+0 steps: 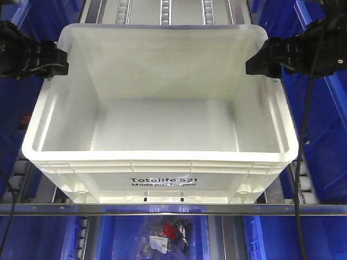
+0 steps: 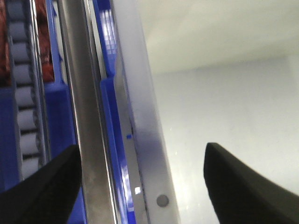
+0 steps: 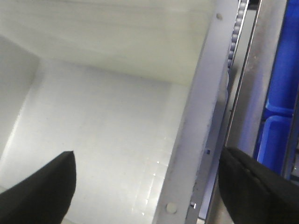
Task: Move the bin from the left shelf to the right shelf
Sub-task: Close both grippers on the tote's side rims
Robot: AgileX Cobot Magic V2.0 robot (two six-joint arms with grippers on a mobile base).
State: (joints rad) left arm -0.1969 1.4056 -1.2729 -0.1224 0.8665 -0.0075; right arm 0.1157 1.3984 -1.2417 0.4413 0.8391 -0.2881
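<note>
The white bin (image 1: 162, 116) sits empty on the roller shelf in the middle of the front view, its side printed "Totelife 521". At the bin's left rim (image 2: 149, 140) is my left gripper (image 1: 58, 62). In the left wrist view this gripper (image 2: 141, 147) is open, one finger (image 2: 42, 191) outside the wall and the other (image 2: 243, 186) inside, neither touching. My right gripper (image 1: 255, 64) is at the right rim (image 3: 198, 130). Seen from the right wrist, it (image 3: 147, 153) is open and straddles the wall the same way, with gaps on both sides.
Blue bins (image 1: 325, 108) stand close on both sides of the white one. A metal rail (image 1: 173, 209) crosses in front of it. On the shelf below, another blue bin holds bagged items (image 1: 168, 234). Roller tracks (image 1: 165, 11) run behind it.
</note>
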